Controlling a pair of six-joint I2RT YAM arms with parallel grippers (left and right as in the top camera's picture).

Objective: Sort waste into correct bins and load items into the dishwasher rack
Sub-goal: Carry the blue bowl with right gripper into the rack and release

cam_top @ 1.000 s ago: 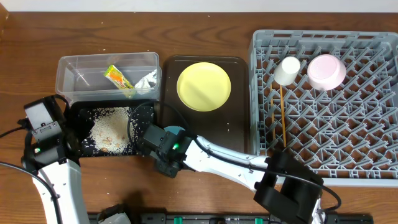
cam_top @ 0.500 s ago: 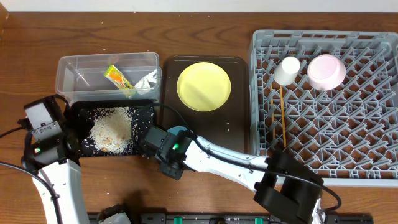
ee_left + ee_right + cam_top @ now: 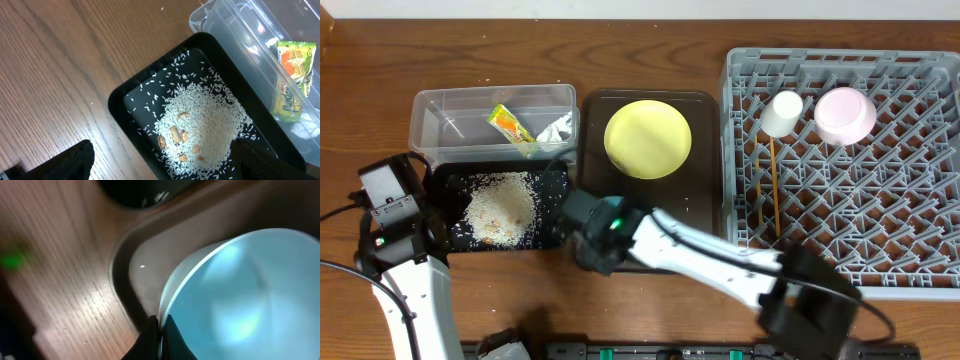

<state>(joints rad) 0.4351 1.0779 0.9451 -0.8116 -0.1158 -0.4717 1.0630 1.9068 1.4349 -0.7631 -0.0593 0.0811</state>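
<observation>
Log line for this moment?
right gripper: shut on light blue bowl rim, at brown tray corner | left gripper: open above rice in black tray | yellow plate: on brown tray

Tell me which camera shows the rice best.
Left wrist: the rice shows close up, single grains distinct in the black tray. Overhead shows only a small pale patch; the right wrist shows just a few grains.

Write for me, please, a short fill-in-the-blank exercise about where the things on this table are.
1. The rice lies in the shallow ___ tray.
2. The ___ plate rests on the brown serving tray.
3. In the rack, the ___ bowl stands beside the white cup.
Missing words: black; yellow; pink.
</observation>
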